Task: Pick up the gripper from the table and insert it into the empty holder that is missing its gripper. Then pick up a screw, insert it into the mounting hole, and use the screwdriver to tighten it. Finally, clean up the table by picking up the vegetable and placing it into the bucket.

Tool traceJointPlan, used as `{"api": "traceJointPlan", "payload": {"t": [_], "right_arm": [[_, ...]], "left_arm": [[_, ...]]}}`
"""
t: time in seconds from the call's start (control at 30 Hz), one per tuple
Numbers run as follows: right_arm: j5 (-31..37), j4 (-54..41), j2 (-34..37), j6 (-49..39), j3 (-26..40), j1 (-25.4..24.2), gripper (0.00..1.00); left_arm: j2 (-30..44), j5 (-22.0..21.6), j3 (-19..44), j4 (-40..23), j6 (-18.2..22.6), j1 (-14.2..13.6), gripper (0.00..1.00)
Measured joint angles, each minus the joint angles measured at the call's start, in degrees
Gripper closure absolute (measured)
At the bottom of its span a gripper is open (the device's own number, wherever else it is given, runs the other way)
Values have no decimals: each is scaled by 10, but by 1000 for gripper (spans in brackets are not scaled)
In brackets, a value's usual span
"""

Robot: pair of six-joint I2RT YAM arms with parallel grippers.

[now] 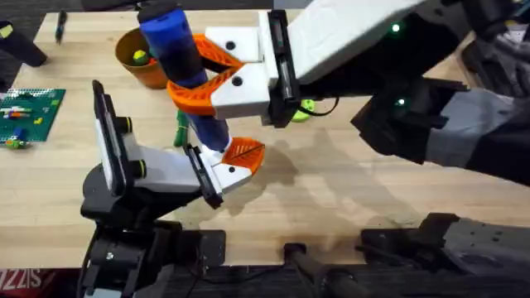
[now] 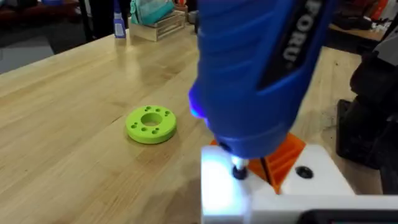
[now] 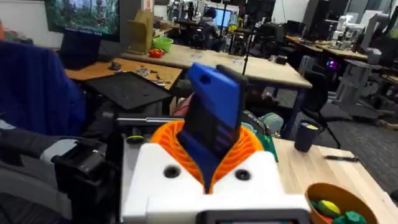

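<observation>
**Screwdriver on the screw, held upright by the right arm**

Overhead: the right gripper has its orange pads closed around the blue screwdriver, which stands nearly upright. The tool's lower end comes down onto the white holder, which now carries the orange gripper piece as its tip. The left arm lies low just beside the screwdriver, toward the bases; I cannot tell how its fingers stand. The bucket sits just beyond the screwdriver, near the table's far edge, and a dark-green piece, likely the vegetable, shows against the screwdriver's shaft.

Left wrist: the screwdriver's nose meets a dark screw on the white base, the orange piece right behind it. A bright green ring-shaped disc lies well apart from the screwdriver on bare wood.

Right wrist: the ribbed orange pads clamp the blue handle on both sides.

The screwdriver looks rigid, smooth-cased and fairly heavy; a grip around the middle of the barrel should keep it from tipping or slipping off the screw.
</observation>
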Motion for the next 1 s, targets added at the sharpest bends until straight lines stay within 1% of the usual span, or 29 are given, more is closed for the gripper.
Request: {"api": "traceJointPlan", "payload": {"t": [0.3, 0.37, 0.5, 0.57, 0.67, 0.7, 0.73, 0.87, 0.9, 1.0], "right_arm": [[4, 8, -3, 1, -6, 0, 970], [4, 32, -2, 8, -11, 0, 970], [-5, 111, 8, 39, -23, -1, 970], [-8, 115, 9, 52, -18, -4, 970], [-22, 85, 10, 67, 16, -15, 970], [-35, 25, 11, 69, 78, -24, 970], [-37, 8, 11, 69, 96, -27, 970], [-44, -40, 11, 69, 146, -32, 970], [-50, -104, 11, 69, 165, -39, 970], [-53, -205, 11, 60, 180, -59, 970]], "left_arm": [[0, 0, 0, 0, -1, 0, 999], [0, 0, 0, 1, 0, 0, 999], [0, -3, 0, 1, 2, 0, 999], [0, -4, 0, 1, 2, 0, 999], [0, -4, 0, 1, 2, 0, 999], [0, -4, 0, 1, 3, 0, 999], [0, -4, 0, 2, 3, 0, 999], [0, -4, 0, 2, 3, 0, 999], [0, -4, 0, 2, 3, 0, 999], [0, -4, 0, 1, 3, 0, 999]]}}
